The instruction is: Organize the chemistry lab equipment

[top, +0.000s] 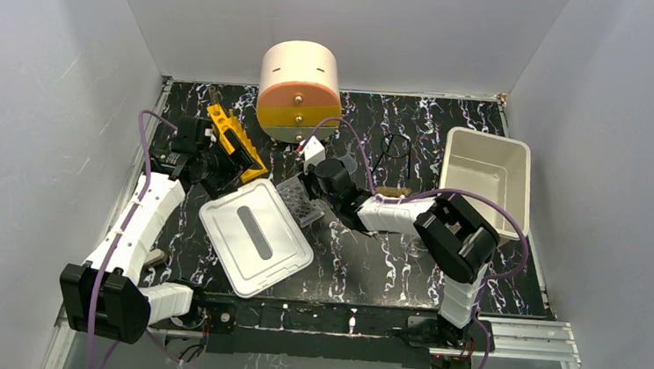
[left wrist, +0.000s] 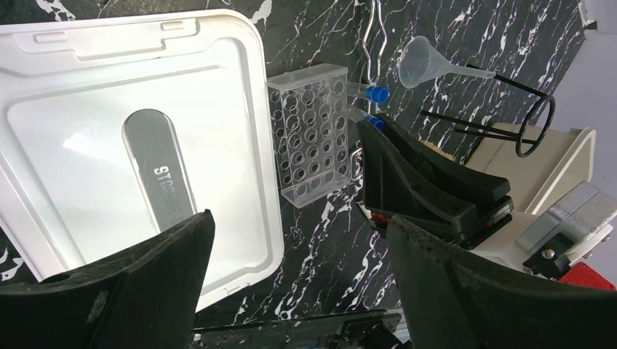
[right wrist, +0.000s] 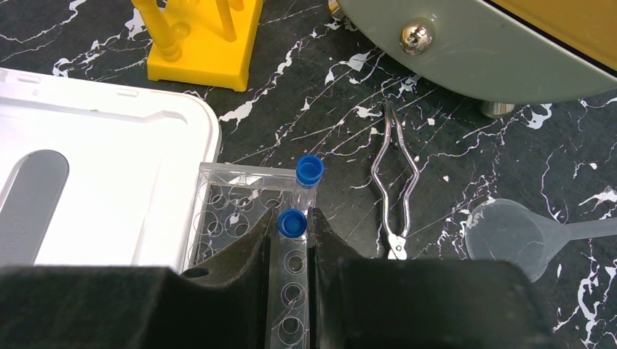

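The clear plastic well rack (right wrist: pixel 225 211) lies flat mid-bench, and the right gripper (right wrist: pixel 293 218) has its fingers around a blue-capped tube in it; the left gripper (left wrist: pixel 300 218) hangs open and empty.

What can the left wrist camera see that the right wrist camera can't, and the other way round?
Only the left wrist view shows the left tool, with its jaws wide open and empty, and a black wire ring stand.

Only the right wrist view shows the yellow rack and the grey bottom of the drawer unit, with a metal knob on it.

Both show the white lid, the clear tube rack with two blue-capped tubes, the right tool with its fingers around one of those tubes, metal tongs and a clear funnel.
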Robot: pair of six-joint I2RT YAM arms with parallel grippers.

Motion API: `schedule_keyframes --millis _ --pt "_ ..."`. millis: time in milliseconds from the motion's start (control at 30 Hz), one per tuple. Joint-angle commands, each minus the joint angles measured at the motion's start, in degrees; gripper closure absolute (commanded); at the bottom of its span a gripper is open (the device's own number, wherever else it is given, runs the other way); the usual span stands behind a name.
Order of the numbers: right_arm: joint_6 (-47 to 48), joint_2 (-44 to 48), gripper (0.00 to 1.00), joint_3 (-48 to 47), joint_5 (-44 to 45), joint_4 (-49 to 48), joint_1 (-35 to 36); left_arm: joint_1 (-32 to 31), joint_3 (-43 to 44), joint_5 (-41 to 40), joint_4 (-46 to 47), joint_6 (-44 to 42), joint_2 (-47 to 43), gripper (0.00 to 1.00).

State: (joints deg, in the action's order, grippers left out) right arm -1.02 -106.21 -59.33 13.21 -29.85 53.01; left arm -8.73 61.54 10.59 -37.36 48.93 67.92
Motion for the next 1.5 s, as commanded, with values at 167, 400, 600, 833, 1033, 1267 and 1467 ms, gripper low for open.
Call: schedule_keyframes --millis 167,400,600,833,1033,1267,1467 --pt "0.8 -0.7 0.75 0.1 -0.5 -2.9 0.6 0.6 2.1 1.3 -1.1 -1.7 -1.6 0.14" --pt "-0.4 -2.3 0.74 -5.5 1.2 5.4 0.7 0.7 2.2 1.4 -0.9 -1.9 -1.5 0.13" --pt "-1.7 -3.4 0.74 -8.0 2.5 9.1 0.7 0.9 1.9 1.7 -0.7 -2.0 -1.5 0.13" --pt "-3.4 -2.1 0.66 -7.7 2.3 8.9 0.6 1.0 1.9 1.8 -0.8 -2.1 -1.6 0.13" --pt "-5.3 1.2 0.44 -8.9 3.0 11.3 0.7 1.0 1.9 2.1 -0.4 -2.2 -1.8 0.13" --pt "-8.1 6.0 0.22 -11.4 -0.4 18.0 0.1 1.0 2.6 2.0 0.8 -2.9 -1.8 0.10" --pt "-12.8 13.6 0.16 -11.9 -3.6 25.5 -2.0 1.0 3.4 0.2 1.4 -4.8 -2.8 0.05"
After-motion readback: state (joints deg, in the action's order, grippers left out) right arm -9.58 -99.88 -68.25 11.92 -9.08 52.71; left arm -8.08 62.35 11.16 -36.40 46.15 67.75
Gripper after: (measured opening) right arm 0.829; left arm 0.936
